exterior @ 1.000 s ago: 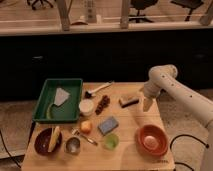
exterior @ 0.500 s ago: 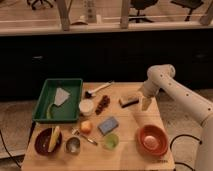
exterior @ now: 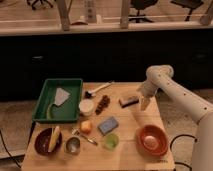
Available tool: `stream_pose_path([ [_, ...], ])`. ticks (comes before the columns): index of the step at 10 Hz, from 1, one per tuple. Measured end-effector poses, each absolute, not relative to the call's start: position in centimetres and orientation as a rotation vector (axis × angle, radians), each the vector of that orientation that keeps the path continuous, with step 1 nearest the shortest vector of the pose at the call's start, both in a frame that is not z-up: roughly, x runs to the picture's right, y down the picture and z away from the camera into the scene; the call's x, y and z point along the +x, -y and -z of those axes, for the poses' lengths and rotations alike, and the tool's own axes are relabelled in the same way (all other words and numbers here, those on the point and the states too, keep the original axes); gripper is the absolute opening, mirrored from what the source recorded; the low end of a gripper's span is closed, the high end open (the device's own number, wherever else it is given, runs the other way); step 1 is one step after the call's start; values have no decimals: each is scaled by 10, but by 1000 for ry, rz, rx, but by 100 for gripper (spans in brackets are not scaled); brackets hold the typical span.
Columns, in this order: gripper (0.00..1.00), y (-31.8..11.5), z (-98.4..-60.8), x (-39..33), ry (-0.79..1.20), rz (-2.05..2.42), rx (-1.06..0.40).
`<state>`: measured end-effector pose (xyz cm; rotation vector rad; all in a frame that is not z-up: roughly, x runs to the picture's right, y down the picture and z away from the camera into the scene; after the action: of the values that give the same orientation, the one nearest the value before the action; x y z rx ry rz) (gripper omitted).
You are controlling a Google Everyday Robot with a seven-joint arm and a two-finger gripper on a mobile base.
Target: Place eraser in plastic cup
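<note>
The eraser, a small block with a tan top over a dark base, lies on the wooden table at the back right. My gripper points down just to the right of it, close beside it, holding nothing. The plastic cup, small and translucent light green, stands near the table's front centre, well in front and to the left of the eraser. My white arm reaches in from the right.
A green tray sits at the left. Also on the table: a white round lid, grapes, a brush, an orange, a blue-grey pad, a metal cup, a brown bowl with a banana and an orange bowl.
My gripper has moved slightly left toward the eraser. Nothing on the table has moved.
</note>
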<state>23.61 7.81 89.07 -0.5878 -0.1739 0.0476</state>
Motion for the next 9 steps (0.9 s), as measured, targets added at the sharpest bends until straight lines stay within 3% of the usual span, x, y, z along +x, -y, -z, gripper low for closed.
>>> stream_pose_path([
  [9, 80, -86, -908, 227, 196, -42, -597],
])
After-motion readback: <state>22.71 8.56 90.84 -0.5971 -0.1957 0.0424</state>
